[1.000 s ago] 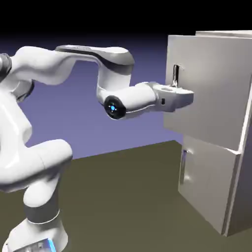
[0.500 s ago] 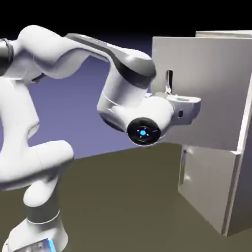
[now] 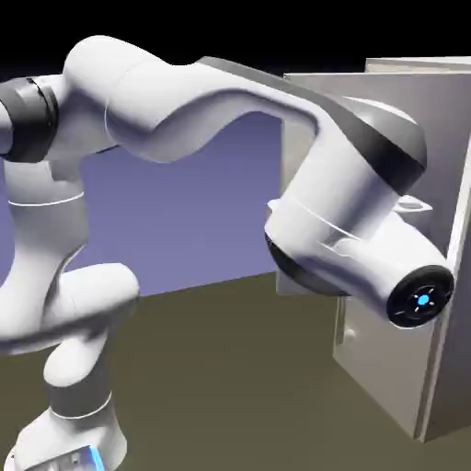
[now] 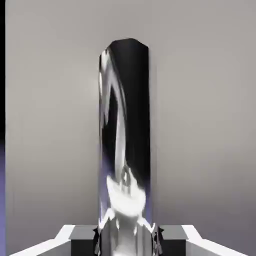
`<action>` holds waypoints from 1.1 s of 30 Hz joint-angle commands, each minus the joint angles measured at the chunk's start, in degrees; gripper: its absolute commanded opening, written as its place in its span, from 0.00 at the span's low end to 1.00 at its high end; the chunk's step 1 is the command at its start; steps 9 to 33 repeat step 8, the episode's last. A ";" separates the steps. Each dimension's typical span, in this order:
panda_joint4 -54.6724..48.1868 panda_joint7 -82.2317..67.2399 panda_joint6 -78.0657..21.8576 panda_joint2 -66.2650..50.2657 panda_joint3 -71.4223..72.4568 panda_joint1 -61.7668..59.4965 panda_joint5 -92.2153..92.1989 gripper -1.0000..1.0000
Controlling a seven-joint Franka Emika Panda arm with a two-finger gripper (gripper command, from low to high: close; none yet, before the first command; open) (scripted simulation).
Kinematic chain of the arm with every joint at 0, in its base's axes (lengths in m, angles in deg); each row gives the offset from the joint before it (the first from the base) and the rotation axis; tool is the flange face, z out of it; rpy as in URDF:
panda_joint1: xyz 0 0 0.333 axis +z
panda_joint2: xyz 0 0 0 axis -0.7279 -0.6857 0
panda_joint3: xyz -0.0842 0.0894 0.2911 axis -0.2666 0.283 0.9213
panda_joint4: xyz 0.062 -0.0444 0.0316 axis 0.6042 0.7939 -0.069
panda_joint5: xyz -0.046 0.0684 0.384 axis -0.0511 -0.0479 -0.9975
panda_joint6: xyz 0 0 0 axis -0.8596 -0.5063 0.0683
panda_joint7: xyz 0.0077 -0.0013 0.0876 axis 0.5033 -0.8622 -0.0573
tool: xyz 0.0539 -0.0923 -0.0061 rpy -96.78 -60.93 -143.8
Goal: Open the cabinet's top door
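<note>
In the hand view, the gripper point(image 4: 127, 241) is closed on the handle point(image 4: 136, 112), its fingertips point(image 4: 172, 240) at six o'clock, one on each side of the bar. The handle is upright, dark and shiny, running from six o'clock up toward twelve. Behind it spreads the light grey top door point(image 4: 200, 110), with a blue-violet strip of backdrop point(image 4: 2, 200) past its edge at eight o'clock.

In the exterior view, the arm point(image 3: 166, 106) arches across, its base point(image 3: 69, 432) at seven o'clock and its round, blue-lit wrist cap point(image 3: 421, 298) at four. The wrist hides the grip there and much of the top door, which stands swung outward at two to three o'clock. Beneath, at four to five o'clock, is the lower door point(image 3: 384, 368) of the cabinet point(image 3: 455, 368).
</note>
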 commanded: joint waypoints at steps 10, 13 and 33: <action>-12.60 1.24 -5.89 10.28 0.76 0.87 4.55 1.00; -12.60 1.24 -5.89 10.28 0.76 0.87 4.55 1.00; -12.60 1.24 -5.89 10.28 0.76 0.87 4.55 1.00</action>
